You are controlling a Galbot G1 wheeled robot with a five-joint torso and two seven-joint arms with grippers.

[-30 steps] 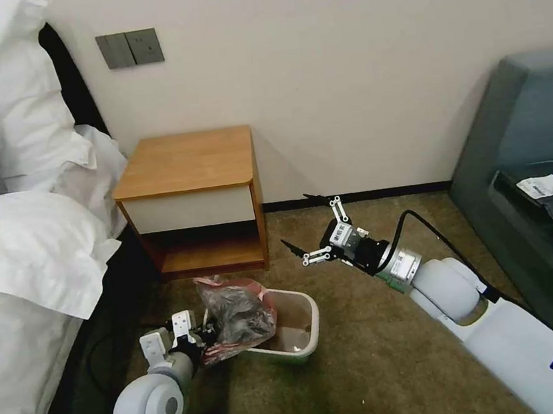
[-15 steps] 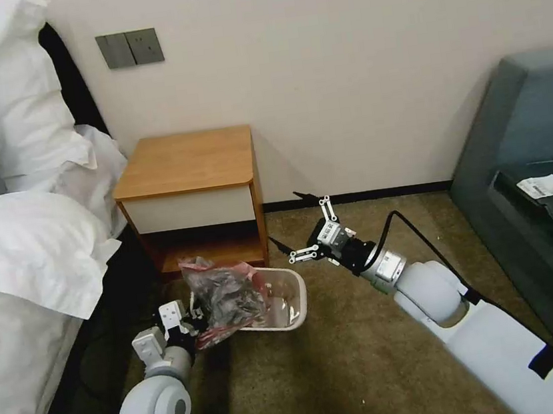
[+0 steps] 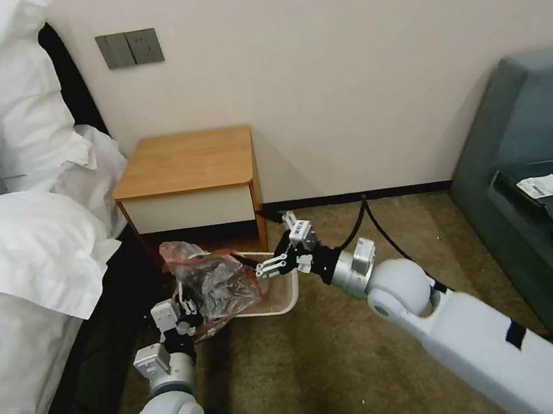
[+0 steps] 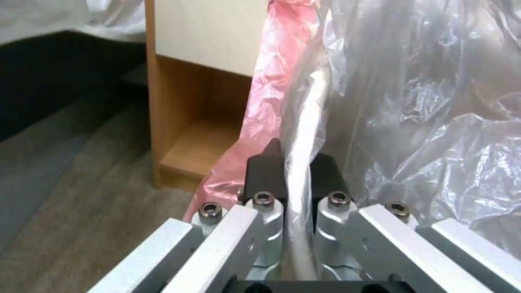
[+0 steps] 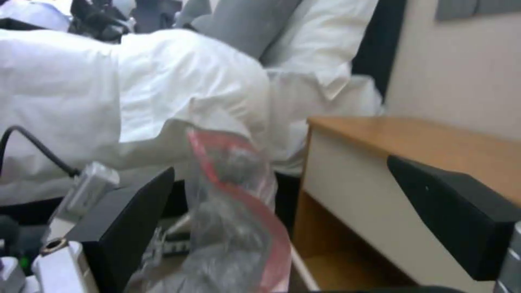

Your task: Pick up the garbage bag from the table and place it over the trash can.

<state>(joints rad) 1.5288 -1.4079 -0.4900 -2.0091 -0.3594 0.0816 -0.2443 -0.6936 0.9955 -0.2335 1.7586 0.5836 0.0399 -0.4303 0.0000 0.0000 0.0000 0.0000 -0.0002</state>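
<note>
While the garbage bag sits crumpled over the left side of the trash can, which is held up off the carpet just in front of the table, the left gripper has its jaws clamped on the bag's edge and the can's rim. The right gripper, jaws spread wide, reaches the bag's right side over the can's far rim.

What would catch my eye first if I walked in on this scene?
Probably the crinkly garbage bag with its red edge, bunched over the cream trash can held up above the carpet in front of the wooden table. The left gripper is clamped on the bag's edge, while the right gripper reaches in open from the other side.
</note>
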